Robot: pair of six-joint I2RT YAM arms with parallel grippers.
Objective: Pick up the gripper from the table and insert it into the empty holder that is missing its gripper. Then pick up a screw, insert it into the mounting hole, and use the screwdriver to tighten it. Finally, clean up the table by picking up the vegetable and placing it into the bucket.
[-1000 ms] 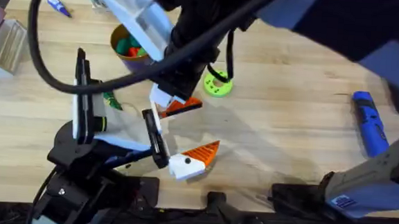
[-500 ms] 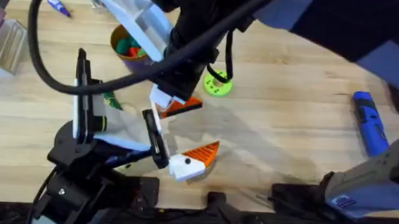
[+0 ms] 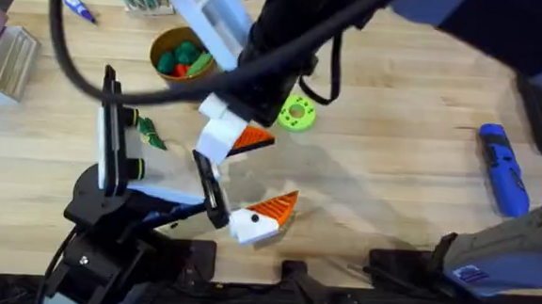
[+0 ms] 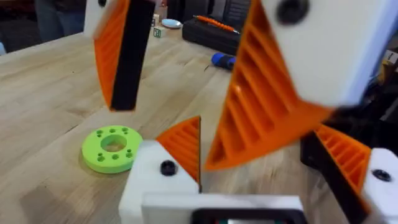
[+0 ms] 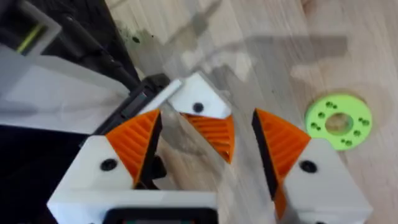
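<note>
My left gripper (image 3: 240,203) stands open near the table's front edge. One of its white holders (image 3: 250,227) carries an orange ribbed gripper wedge (image 3: 277,208); this wedge (image 5: 213,134) lies between the fingers of my right gripper (image 5: 208,142), which is open and not touching it. The right arm reaches across from the far side, with the right gripper (image 3: 234,138) just above the left one. The dark-green vegetable (image 3: 149,135) lies left of them. The bucket (image 3: 161,43) stands behind, with coloured pieces inside. The blue screwdriver (image 3: 504,171) lies at the far right.
A bright green disc with holes (image 3: 297,113) lies beside the right gripper. At the far left are a small blue tool (image 3: 77,8) and a clear box (image 3: 8,60). The right arm's cables hang over the table's middle.
The right arm has shifted a little toward the far side, uncovering more of the bucket. Its gripper stays near the left gripper. The left arm has not moved.
</note>
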